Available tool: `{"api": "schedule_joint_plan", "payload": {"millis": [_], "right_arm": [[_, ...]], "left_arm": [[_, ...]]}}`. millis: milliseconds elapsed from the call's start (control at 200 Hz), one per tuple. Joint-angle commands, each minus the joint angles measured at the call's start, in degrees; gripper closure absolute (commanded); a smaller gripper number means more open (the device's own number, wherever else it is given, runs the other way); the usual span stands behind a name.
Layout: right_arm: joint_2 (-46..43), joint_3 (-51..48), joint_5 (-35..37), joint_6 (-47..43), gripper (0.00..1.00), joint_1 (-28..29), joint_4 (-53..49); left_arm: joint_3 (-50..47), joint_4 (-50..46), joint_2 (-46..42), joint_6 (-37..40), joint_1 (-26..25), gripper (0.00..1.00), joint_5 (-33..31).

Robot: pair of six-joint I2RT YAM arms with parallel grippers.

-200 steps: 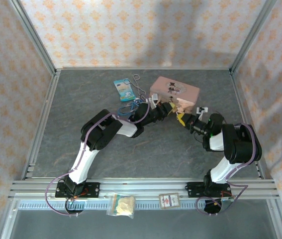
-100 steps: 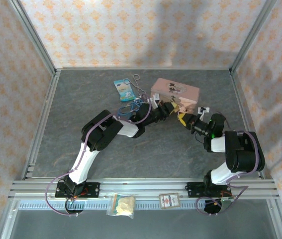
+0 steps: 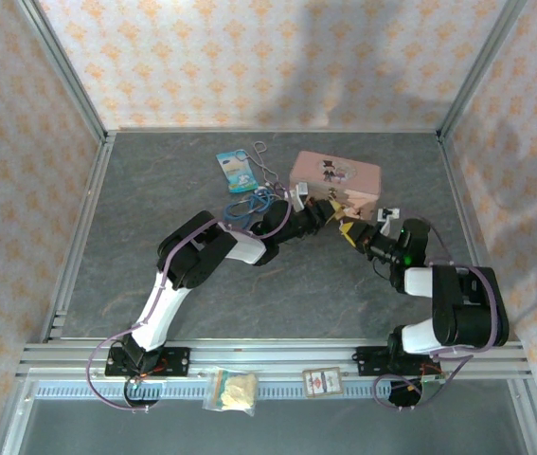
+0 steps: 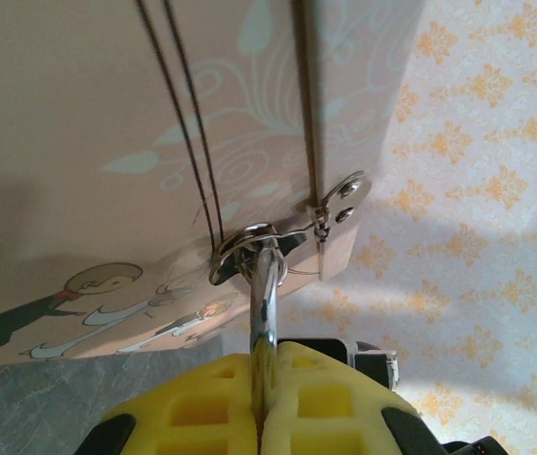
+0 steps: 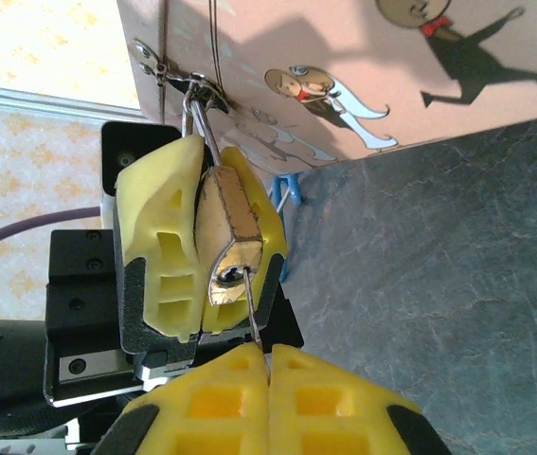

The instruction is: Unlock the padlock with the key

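Padlock: Hung from the hasp at the front of the pink tin, centre of the top view. Brass body clamped between yellow pads, keyhole end turned toward the right wrist camera.
Shackle: Threaded through the hasp. Release from the body could not be confirmed.
Left hand: Closed narrow on the padlock, pads met around the shackle at lower centre of the left wrist view.
Right hand: Closed narrow on the key, thin shaft pinched at lower centre of the right wrist view.
Key: Seated with its tip in the keyhole at the lower end of the brass body.
Change over the last second: Right elbow swung toward the lower right of the top view. Left hand nudged slightly toward the lower right. Tin shifted a little to the right with the lock. Both grasps kept throughout.
Meaning for the task: Insertion judged complete and the turning step judged under way. Re-posing of the right arm was consistent with a wrist roll about the key axis.
Remaining: Turning until the shackle springs, then drawing it clear of the hasp.
Risk: Thin shaft judged liable to slip or bend between soft pads. Tin, loose on the tabletop, judged liable to drag further.
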Motion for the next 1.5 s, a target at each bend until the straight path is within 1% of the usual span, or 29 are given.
{"api": "schedule_joint_plan", "payload": {"millis": [0, 155, 330, 520, 716, 971, 1186, 1491], "right_arm": [[-0.72, -1.41, 0.57, -3.51, 1.00, -0.14, -2.40], [0.17, -1.99, -1.63, -3.64, 1.00, -0.21, -1.31], [-0.78, -2.45, -2.20, -4.40, 1.00, -1.01, -2.24], [-1.60, -0.98, -3.57, -4.57, 1.00, -1.87, -1.78], [-3.34, 0.60, -4.17, -6.64, 1.00, -1.97, -3.94], [-5.75, 1.83, -3.93, -9.01, 1.00, -1.93, -6.92], [-4.64, 2.69, -3.62, -10.28, 1.00, -1.94, -8.36], [-3.21, 3.26, -3.26, -10.00, 1.00, -1.99, -6.87]], "left_arm": [[1.97, 4.54, -0.05, 1.29, -0.72, 1.00, 1.73], [0.68, 6.00, 0.02, 0.73, -0.19, 1.00, 1.55], [-0.33, 7.83, 0.21, 0.05, 0.36, 1.00, 1.79], [-0.52, 9.77, 0.95, -0.98, 0.45, 1.00, 3.39], [-0.96, 9.97, 0.82, -1.01, 0.48, 1.00, 4.09], [-0.85, 9.79, 0.91, -0.92, 0.49, 1.00, 4.54], [-1.08, 9.66, 0.48, -0.83, 0.45, 1.00, 4.48], [-1.14, 9.70, 0.20, -0.92, 0.43, 1.00, 4.89]]}}
